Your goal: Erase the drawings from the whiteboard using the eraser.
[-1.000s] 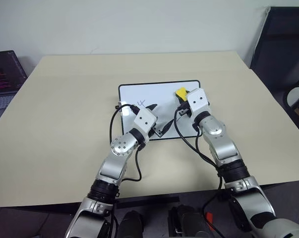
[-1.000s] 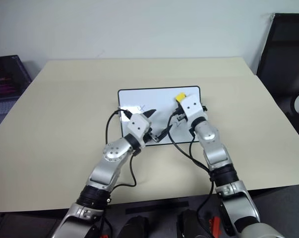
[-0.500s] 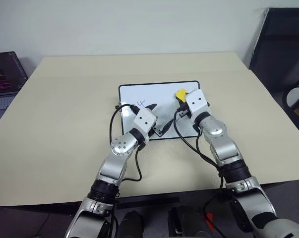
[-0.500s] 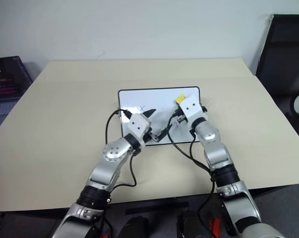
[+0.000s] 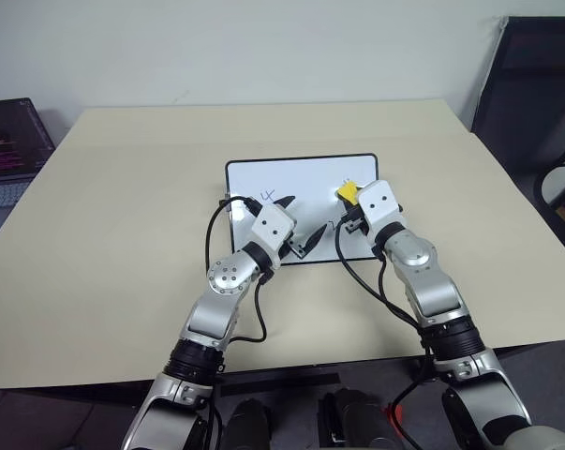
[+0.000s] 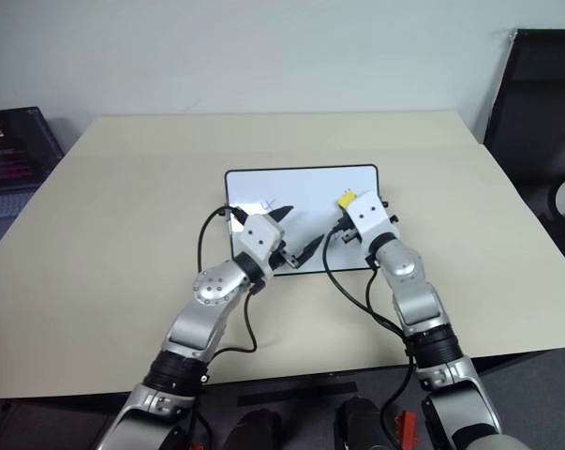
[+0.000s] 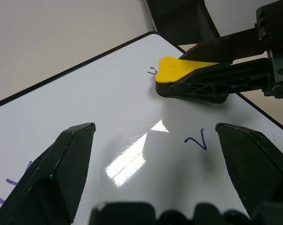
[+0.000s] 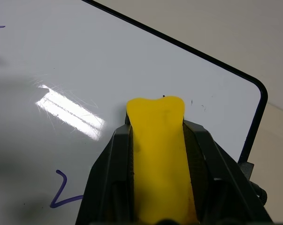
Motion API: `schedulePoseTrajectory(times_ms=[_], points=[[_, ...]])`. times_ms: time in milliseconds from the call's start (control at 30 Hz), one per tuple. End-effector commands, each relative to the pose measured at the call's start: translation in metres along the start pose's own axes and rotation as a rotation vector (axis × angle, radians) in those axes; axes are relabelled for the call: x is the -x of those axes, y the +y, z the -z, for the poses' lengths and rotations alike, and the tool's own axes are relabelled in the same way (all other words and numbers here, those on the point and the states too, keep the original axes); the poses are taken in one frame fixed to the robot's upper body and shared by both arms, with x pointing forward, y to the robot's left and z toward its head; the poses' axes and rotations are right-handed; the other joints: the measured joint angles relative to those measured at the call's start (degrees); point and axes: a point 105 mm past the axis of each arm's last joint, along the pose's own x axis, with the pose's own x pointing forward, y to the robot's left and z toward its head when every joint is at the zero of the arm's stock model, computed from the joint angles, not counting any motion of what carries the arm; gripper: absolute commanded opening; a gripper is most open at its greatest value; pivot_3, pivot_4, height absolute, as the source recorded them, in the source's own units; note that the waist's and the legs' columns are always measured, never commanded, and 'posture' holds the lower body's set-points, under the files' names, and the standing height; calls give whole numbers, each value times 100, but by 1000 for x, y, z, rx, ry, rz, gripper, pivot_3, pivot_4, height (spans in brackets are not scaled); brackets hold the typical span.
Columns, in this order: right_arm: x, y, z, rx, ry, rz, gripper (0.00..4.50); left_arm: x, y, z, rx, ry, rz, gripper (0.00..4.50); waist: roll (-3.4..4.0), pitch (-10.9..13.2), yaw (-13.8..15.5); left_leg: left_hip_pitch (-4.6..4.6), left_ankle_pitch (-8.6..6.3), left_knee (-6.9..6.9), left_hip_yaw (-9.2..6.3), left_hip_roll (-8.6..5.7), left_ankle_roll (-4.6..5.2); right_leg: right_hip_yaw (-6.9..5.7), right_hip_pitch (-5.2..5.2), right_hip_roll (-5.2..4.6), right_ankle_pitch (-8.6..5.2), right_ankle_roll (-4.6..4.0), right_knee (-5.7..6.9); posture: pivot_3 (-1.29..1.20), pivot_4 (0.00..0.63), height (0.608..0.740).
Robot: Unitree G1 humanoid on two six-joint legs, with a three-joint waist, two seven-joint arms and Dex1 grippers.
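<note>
Right tool (image 8: 157, 154) clamps the yellow eraser (image 8: 159, 140), its dark underside on the whiteboard (image 5: 301, 183) near the far right corner. Left tool (image 7: 155, 154) spread wide over the board. Whiteboard lies mid-surface (image 5: 123, 234); blue drawings (image 7: 197, 139) remain.

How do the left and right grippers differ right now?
The left gripper stands open and empty; the right gripper is shut on the eraser. The left gripper hangs over the whiteboard's middle, near its front edge; the right gripper's eraser sits by the board's right end, beside a drawing. Both have two black fingers and are over the whiteboard.
</note>
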Motion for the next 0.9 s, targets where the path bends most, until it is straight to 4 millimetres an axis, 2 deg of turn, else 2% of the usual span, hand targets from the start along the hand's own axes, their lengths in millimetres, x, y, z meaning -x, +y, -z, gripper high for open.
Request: schedulePoseTrajectory(times_ms=[33,200,267,600,900], points=[[-6,-14,-3,-9,-3,60,1129,-5,3,-16,-25,-58,-3,4500,0,0,-1,0,0,0,0,0,0,0,0,0,0,0,0,0,150,740],[-18,-20,-21,-3,-63,92,1129,-5,3,-16,-28,-59,-2,4500,1,1,-18,-2,1,0,1,0,1,1,-4,0,1,1,0,0,150,740],[-22,-21,-22,3,-66,93,1129,-5,4,-16,-29,-60,-2,4500,0,1,-16,-6,1,-1,2,1,1,1,-7,0,1,1,-1,0,150,740],[-22,-15,-7,14,0,59,1129,-4,7,-17,-31,-57,-21,4500,1,0,-12,-9,1,-3,1,1,1,0,-8,0,1,2,-4,0,150,740],[2,-3,18,26,75,10,1129,0,2,-15,-30,-54,-15,4500,0,0,-6,-11,1,-2,2,1,1,2,-7,0,2,3,-8,0,150,740]])
